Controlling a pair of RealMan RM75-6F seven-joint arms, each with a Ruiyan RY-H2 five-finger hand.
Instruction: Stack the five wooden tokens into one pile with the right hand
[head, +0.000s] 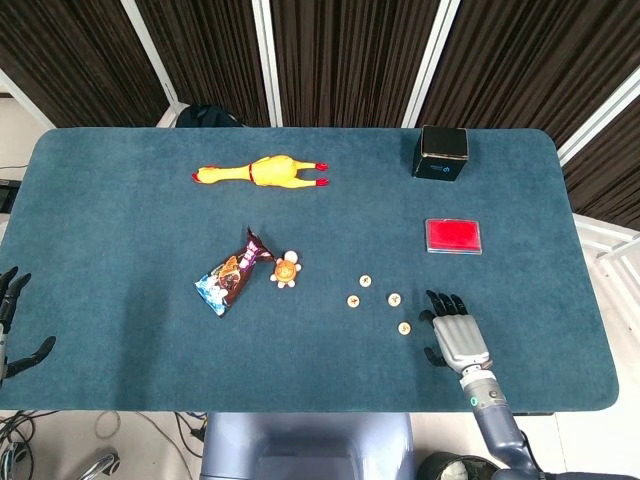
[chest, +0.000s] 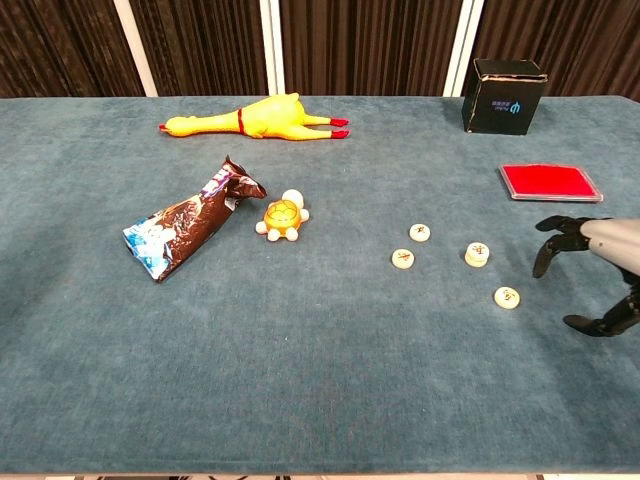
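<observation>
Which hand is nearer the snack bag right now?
Left. The left hand sits at the table's left edge, on the snack bag's side; the right hand is farther off, beyond the wooden tokens.

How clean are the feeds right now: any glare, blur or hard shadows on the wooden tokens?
Head view: even, soft light, no glare, round wooden tokens small but sharp. Chest view: tokens crisp, with only faint shadows on the blue felt table; the right robot hand is cut off by the frame's right edge, fingers slightly soft.
</observation>
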